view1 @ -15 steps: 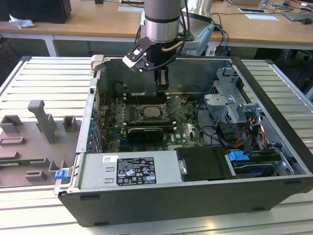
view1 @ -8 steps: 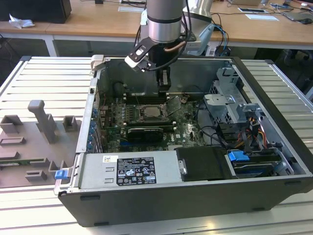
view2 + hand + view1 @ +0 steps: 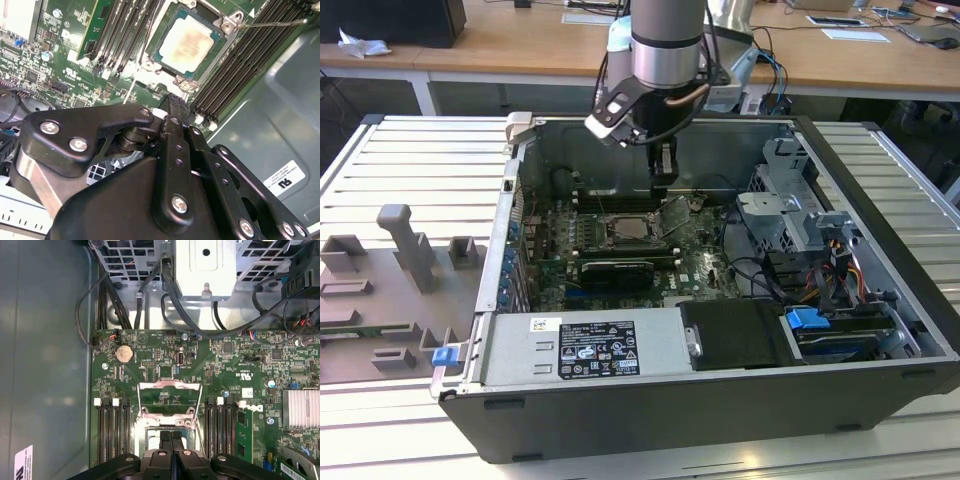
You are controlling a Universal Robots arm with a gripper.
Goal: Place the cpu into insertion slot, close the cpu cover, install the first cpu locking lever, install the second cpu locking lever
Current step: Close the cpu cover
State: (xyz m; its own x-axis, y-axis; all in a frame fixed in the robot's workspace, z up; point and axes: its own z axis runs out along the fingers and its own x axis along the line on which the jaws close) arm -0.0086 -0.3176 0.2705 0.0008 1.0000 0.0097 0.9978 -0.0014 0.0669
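- In the exterior view: one tool (image 3: 661, 183) hanging over the far part of the green board, above one insertion slot (image 3: 625, 228); one cpu cover (image 3: 677, 215) tilted up open at the exterior view's right of the slot.
- In the second wrist view: one cpu (image 3: 187, 40), square, pale silver-grey top, seated flat in the slot.
- In the first wrist view: two fingers (image 3: 164, 440) pressed together, gripping nothing.

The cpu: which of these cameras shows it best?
The second wrist view: the cpu lies in the insertion slot, its pale top in plain sight. In the exterior view it is small and distant. In the first wrist view the gripper stands in front of it.
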